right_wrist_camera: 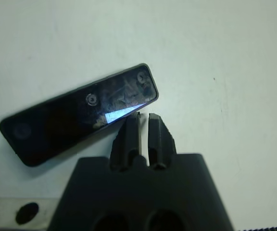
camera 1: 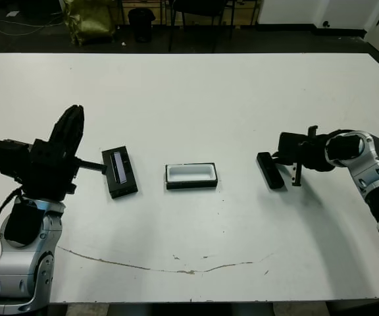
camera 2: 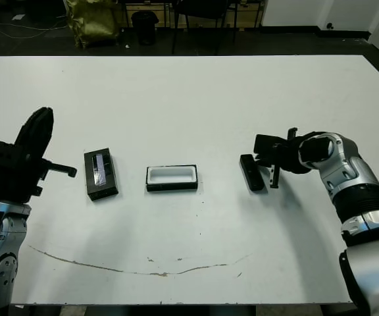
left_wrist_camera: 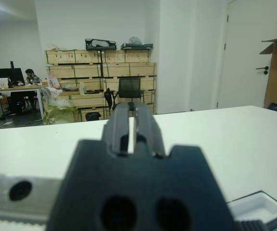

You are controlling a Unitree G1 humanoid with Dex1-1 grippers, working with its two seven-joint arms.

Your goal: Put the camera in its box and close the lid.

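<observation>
The camera (camera 1: 270, 170), a slim black bar, lies flat on the white table at the right. My right gripper (camera 1: 276, 157) hovers just beside it, shut with nothing held. In the right wrist view its fingertips (right_wrist_camera: 139, 120) stand by the long edge of the glossy camera (right_wrist_camera: 81, 115), near one end. The box (camera 1: 191, 176), a black tray with white lining, sits open and empty at the centre. Left of it lies the lid (camera 1: 119, 172), black with a pale strip. My left gripper (camera 1: 74, 113) is raised left of the lid, shut and empty, pointing up and away.
A brown cracked line (camera 1: 176, 268) runs across the table near its front edge. Beyond the far edge are a chair (camera 1: 199, 10), a bin (camera 1: 141, 23) and an olive bag (camera 1: 87, 20). A person sits at a desk (left_wrist_camera: 30, 77) far behind.
</observation>
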